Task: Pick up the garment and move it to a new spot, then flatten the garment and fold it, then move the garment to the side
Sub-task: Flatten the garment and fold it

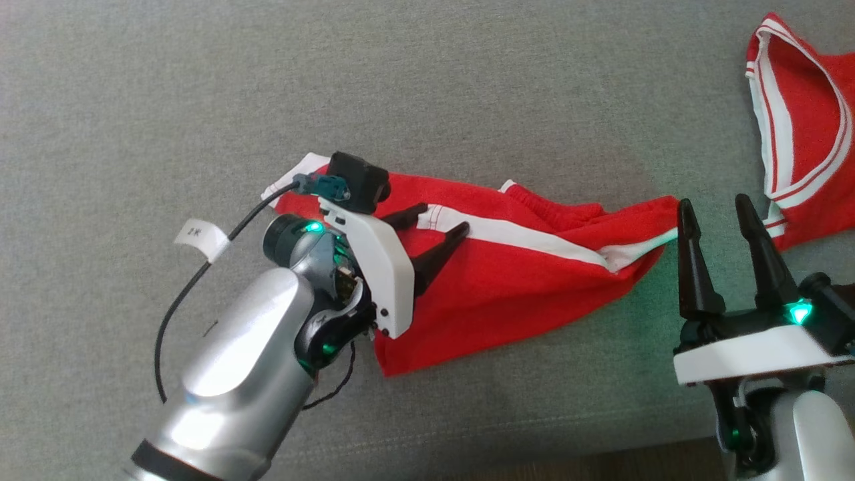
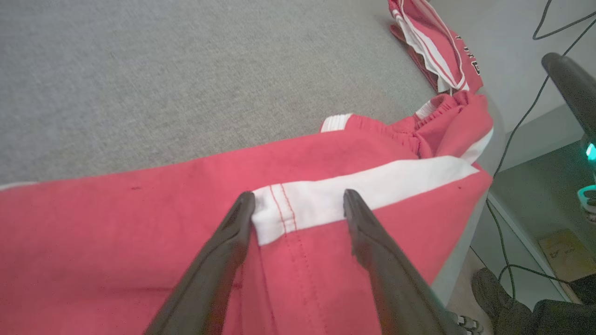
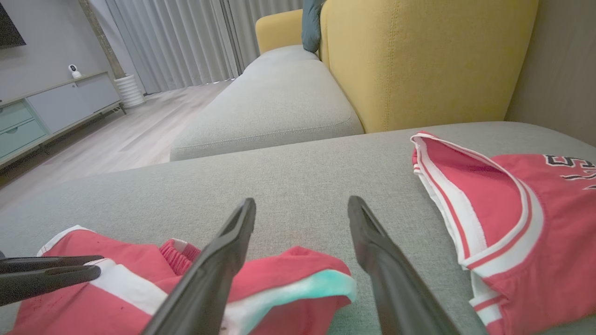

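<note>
The garment (image 1: 507,280) is a pair of red shorts with a white side stripe, lying crumpled and stretched sideways on the grey cushion (image 1: 200,100). My left gripper (image 1: 444,218) hovers open over its left part. In the left wrist view its fingers straddle the stitched end of the white stripe on the garment (image 2: 139,223), the left gripper (image 2: 298,197) holding nothing. My right gripper (image 1: 713,202) stands open at the shorts' right tip. In the right wrist view the right gripper (image 3: 301,201) is above that end of the garment (image 3: 288,270), and the left gripper (image 3: 98,264) shows at far left.
A second red-and-white piece, a jersey (image 1: 808,133) with lettering (image 3: 568,163), lies on the cushion at the far right. A yellow sofa back (image 3: 419,60) rises behind. The cushion's front edge (image 1: 534,454) runs along the bottom, with cables (image 2: 507,153) hanging beyond it.
</note>
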Robot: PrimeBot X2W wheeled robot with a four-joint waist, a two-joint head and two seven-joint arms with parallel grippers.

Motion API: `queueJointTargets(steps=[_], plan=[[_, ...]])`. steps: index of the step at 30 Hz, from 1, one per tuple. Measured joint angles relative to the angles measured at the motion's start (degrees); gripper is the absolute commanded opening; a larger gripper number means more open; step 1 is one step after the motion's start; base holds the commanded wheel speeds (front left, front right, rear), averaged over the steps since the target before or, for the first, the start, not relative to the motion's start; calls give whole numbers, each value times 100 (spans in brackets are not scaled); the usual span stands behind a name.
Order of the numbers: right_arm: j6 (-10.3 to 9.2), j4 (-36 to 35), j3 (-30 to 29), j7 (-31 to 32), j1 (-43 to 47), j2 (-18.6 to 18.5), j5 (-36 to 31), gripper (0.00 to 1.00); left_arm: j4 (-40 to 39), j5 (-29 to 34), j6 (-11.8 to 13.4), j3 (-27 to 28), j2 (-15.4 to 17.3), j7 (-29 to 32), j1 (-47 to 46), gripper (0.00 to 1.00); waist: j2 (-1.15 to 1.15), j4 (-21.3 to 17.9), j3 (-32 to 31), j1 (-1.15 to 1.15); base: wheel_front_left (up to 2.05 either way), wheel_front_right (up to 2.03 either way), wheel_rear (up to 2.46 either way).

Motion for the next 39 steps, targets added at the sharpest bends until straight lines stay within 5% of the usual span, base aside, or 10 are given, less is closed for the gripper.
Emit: queueJointTargets(steps=[7, 8, 10, 11, 20, 29, 39], plan=[[0, 65, 1, -7, 0, 0, 63, 100, 185, -80, 1, -44, 108, 75, -37, 97, 0, -21, 1, 0, 0, 0, 0], [0, 68, 2, -8, -1, 0, 64, 100, 194, -80, 1, -44, 108, 74, -40, 81, 0, -23, 0, 0, 0, 0, 0], [0, 92, 3, -8, -1, 0, 63, 100, 196, -81, 1, -65, 107, 51, -53, 34, 0, -25, -1, 0, 0, 0, 0], [0, 105, 7, -8, -1, 0, 64, 100, 196, -82, 1, -81, 108, 38, -71, 0, 0, -25, -1, 0, 0, 0, 0], [0, 164, -220, 207, -1, -21, -116, 100, 165, -174, 0, -219, 172, -191, -115, 0, 0, -68, -78, 0, 0, 0, 0], [0, 311, -210, 1376, 297, -918, -145, 100, -12, -167, 8, -281, 309, -390, -76, 0, 0, 73, -80, 0, 0, 0, 0], [0, 720, 179, 1514, -122, -1181, 14, 100, -113, -119, 32, -319, 309, -493, -76, 0, 0, 202, 15, 0, 0, 0, 0]])
